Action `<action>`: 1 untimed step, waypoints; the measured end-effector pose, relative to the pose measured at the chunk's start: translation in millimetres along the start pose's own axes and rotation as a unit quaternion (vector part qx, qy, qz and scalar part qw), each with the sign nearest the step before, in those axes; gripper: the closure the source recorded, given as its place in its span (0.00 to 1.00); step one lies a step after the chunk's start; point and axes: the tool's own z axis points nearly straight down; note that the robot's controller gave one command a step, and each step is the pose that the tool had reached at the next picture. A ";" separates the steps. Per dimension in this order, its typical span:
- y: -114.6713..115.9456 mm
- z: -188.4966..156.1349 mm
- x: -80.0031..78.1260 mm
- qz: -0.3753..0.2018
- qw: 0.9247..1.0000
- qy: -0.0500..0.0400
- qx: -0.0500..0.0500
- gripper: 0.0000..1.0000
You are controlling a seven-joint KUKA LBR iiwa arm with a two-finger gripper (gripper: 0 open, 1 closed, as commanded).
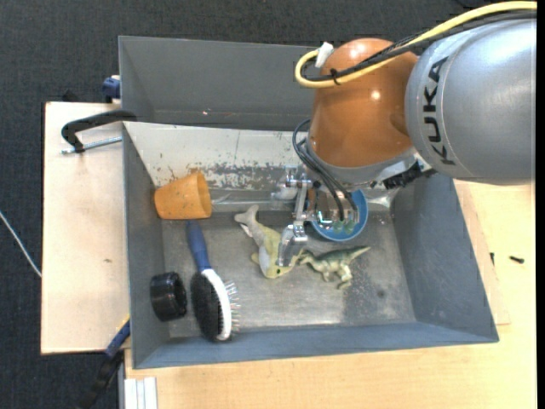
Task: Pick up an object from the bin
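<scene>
At the left of the bin lie an orange cup and a brush. In the middle the gripper hangs down just over a pale toy dinosaur. Whether it is open or closed I cannot tell. The orange wrist cover stands above it, to the right.

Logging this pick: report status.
Gripper low at bin centre, at the pale toy dinosaurs. Grip unconfirmed. Blue round dish close behind; brush, orange cup, black cap clear at view's left.
</scene>
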 end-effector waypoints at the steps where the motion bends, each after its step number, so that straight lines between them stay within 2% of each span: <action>1: -42.6 140.6 3.3 0.136 0.991 -0.004 -0.001 0.00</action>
